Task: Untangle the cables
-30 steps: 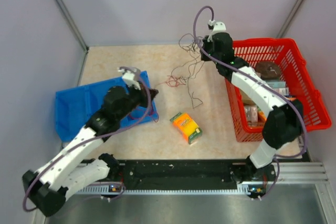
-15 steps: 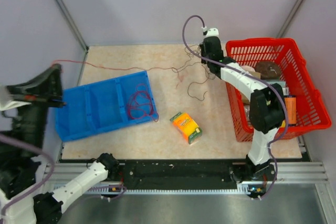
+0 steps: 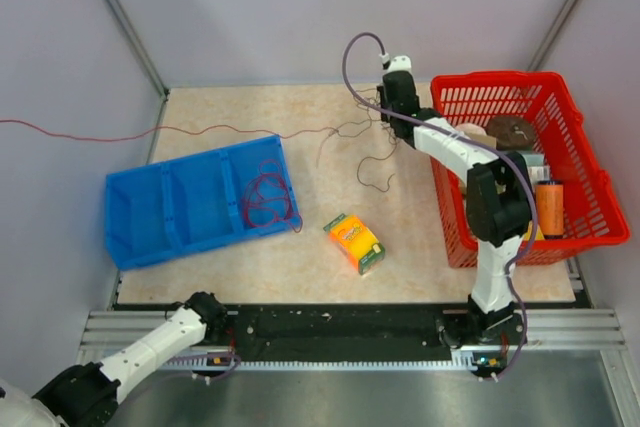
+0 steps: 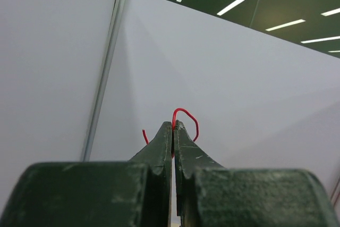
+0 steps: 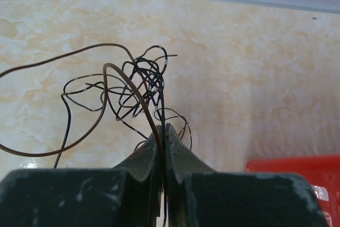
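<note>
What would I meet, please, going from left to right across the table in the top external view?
blue tray → orange box → red basket

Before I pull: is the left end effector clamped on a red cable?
Yes, a red cable pokes from the shut left end effector.

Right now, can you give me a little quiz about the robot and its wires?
1. True or false: the left gripper is shut on a red wire.
2. Which part of the tray holds the coil? A left, B middle, C right.
3. What does the right gripper hold?

Key: 1 true. 2 C. 3 the dark tangle.
</note>
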You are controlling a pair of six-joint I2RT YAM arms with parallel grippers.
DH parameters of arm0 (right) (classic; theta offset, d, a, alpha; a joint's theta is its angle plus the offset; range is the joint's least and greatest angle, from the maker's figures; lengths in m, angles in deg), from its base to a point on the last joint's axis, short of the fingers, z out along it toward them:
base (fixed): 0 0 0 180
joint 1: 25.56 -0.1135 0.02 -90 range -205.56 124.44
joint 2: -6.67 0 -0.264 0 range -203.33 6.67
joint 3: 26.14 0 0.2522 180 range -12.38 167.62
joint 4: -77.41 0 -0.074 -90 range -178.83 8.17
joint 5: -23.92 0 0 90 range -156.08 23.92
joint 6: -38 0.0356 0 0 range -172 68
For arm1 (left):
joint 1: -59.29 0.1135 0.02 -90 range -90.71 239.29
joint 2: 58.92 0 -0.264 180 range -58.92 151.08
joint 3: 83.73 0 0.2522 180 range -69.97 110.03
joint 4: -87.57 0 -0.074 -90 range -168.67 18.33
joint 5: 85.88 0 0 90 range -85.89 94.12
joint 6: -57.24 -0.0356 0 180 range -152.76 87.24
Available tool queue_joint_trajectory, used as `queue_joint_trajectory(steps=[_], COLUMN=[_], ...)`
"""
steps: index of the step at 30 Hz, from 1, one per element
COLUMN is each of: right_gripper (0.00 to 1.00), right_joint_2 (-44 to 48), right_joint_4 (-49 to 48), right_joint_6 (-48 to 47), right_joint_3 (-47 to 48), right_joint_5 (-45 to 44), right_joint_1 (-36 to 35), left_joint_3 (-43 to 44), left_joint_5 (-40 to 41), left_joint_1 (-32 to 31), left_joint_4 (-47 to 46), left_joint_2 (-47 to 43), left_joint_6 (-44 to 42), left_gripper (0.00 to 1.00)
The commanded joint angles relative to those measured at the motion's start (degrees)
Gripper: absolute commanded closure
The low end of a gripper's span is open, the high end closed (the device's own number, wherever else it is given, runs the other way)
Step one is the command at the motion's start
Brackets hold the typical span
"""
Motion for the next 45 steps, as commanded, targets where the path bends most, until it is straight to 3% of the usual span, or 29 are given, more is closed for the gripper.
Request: queue_joint_trajectory(steps=[1,5,7,8,12,14,17,21,27,35,39,43,45], right_gripper=[1.00,1.00,0.94,0.88,0.47,0.34,0.27,0.16,0.15,0.15,0.16,0.21,0.28], right_joint_2=[-2.9,-6.3,-8.2,-8.8,-6.8,-2.9,4.9,14.4,13.3,11.2,9.0,5.8,4.9], right_joint_4=[-1.4,-0.1,4.4,7.5,20.3,22.5,22.0,12.2,5.1,2.0,-4.7,-8.6,-12.9], right_joint_6=[-0.8,-0.7,-0.8,-0.9,-1.6,-3.1,-8.2,-15.2,-20.0,-18.9,-18.4,-16.8,-15.8], right_joint_3=[3.3,5.9,9.5,11.6,16.1,13.2,6.2,-6.3,-6.9,-6.2,-7.6,-5.9,-6.8], right_joint_5=[-2.0,-4.2,-0.6,2.2,18.5,25.8,34.9,50.7,56.4,68.9,58.2,55.0,45.5], right_joint_1=[1.0,1.3,1.2,1.3,1.1,0.7,-0.5,-3.2,-15.7,-22.4,-26.5,-28.3,-30.2], left_joint_3=[1.9,4.3,4.6,4.5,-2.9,-6.7,-8.3,-7.2,-5.9,-4.2,-3.7,-2.9,-2.9], left_joint_5=[3.4,4.5,4.4,4.1,-0.2,-2.3,-4.6,-6.1,-5.6,-5.6,-5.6,-5.4,-5.4], left_joint_1=[-0.2,-0.6,-0.8,-0.8,-0.8,-0.8,-0.8,-0.8,-0.9,-0.9,-0.9,-0.8,-0.8], left_joint_4=[0.0,-1.9,1.3,3.4,4.6,2.4,0.8,0.4,0.8,1.1,0.8,1.5,1.5], left_joint_2=[3.4,2.5,3.2,3.9,3.9,4.0,5.4,6.9,6.4,6.3,6.4,6.4,6.2], left_joint_6=[-1.8,-1.1,2.1,4.1,12.0,14.7,16.0,16.1,16.4,15.5,14.8,14.3,14.4], left_gripper=[1.00,1.00,1.00,1.00,1.00,1.00,1.00,1.00,1.00,1.00,1.00,1.00,1.00])
